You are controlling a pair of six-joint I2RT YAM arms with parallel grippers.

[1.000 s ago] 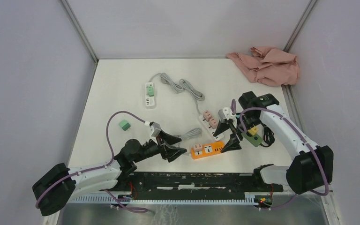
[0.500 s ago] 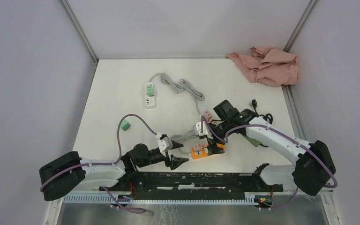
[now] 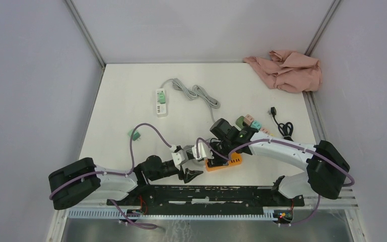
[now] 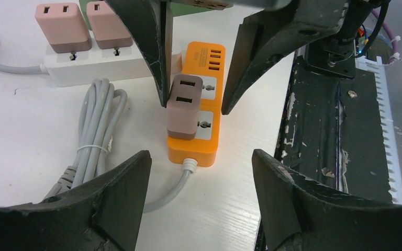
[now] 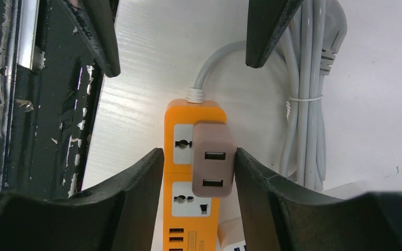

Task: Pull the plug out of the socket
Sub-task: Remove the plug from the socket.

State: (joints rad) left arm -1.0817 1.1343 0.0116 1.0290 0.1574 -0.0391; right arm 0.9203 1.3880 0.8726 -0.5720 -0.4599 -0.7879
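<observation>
Two grippers have moved since a second ago. The right gripper (image 3: 204, 153) has swung left from the right end of the orange strip (image 3: 230, 161) to its cord end. That covers the white strip (image 3: 256, 125) with its pink plugs, farther back. The left gripper (image 3: 189, 165) has come down lower by the orange strip, a little toward the near edge of the table (image 3: 131, 101). The orange strip lies where it did.

The brown plug (image 5: 213, 166) stands seated in the orange strip, on the half nearest the cord, and the top view hides it under the right gripper. Its long axis runs along the strip's length (roughly left to right across the table, cord end to the left). Its face with two USB slots points straight up.

The right gripper's jaws straddle the plug, partly drawn in. One finger (image 5: 261, 198) lies against the plug's side, while the other finger (image 5: 131, 204) stands off it, past the sockets at the strip's near long edge, so there is no pinch yet. The left gripper is spread wide and empty, facing the strip's cord end, with the coiled grey cord (image 4: 97, 123) just beside it.
</observation>
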